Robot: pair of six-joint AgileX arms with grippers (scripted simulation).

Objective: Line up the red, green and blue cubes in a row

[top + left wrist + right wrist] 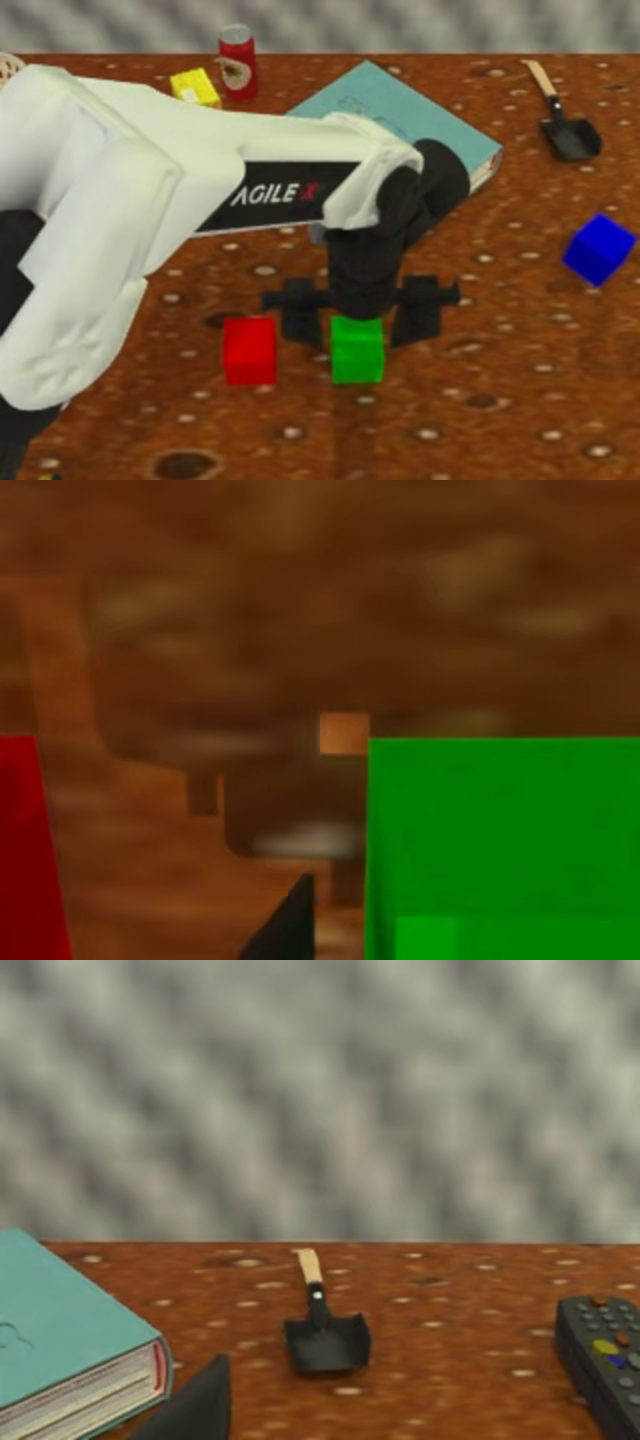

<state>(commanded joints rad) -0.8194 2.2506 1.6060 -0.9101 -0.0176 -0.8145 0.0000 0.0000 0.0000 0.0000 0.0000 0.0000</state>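
White and bulky, the left arm (150,200) fills the left half of the top view, reaching from the left edge toward the middle of the brown bench (500,400). Its left gripper (358,318) hangs just above the green cube (358,349), which sits on the bench a little below the frame's centre; the fingers (300,312) stand wide, one on each side of the cube and clear of it. Just left of the green cube, with a small gap between them, lies the red cube (250,350). The left wrist view shows the same pair close up, the green cube (500,840) large at lower right and the red cube (25,850) at the lower left edge. The blue cube (598,248) rests well apart, near the right edge of the top view. A teal book (400,110) lies at upper centre, a red can (238,58) and a yellow carton (195,87) at upper left, a small black shovel (568,130) at upper right. The right gripper is out of the top view, and I cannot tell how its fingers stand; its wrist view shows a remote (605,1355) at lower right.
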